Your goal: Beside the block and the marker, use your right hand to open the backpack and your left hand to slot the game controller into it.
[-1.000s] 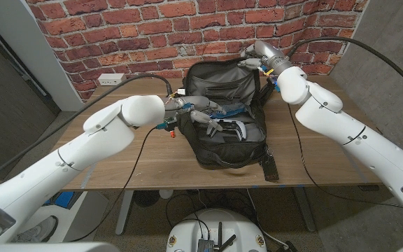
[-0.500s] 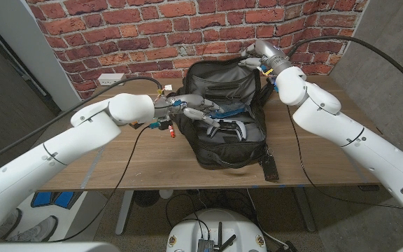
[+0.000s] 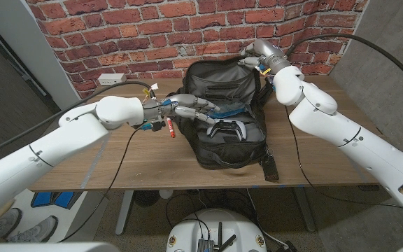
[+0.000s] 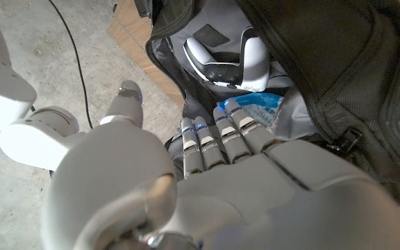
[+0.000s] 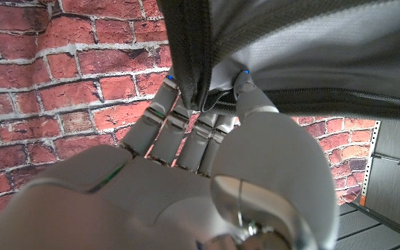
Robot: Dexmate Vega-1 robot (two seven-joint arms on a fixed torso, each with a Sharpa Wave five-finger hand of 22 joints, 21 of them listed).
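Inside the open black backpack (image 3: 226,105) lies a white-and-black game controller (image 3: 228,129).

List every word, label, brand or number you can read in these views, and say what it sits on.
None can be read.
The backpack shows no legible brand or tag.
The game controller has a dark panel, with no print that can be made out.
The wall outlet is too small to show any marking.

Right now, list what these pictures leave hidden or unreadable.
- Block: head view, not made out; the backpack may hide it.
- Marker: head view, only a small red thing shows, too small to name.
- Right robot hand grip: right wrist view, fingertips buried in backpack fabric.
- Game controller underside: left wrist view, hidden inside the backpack.
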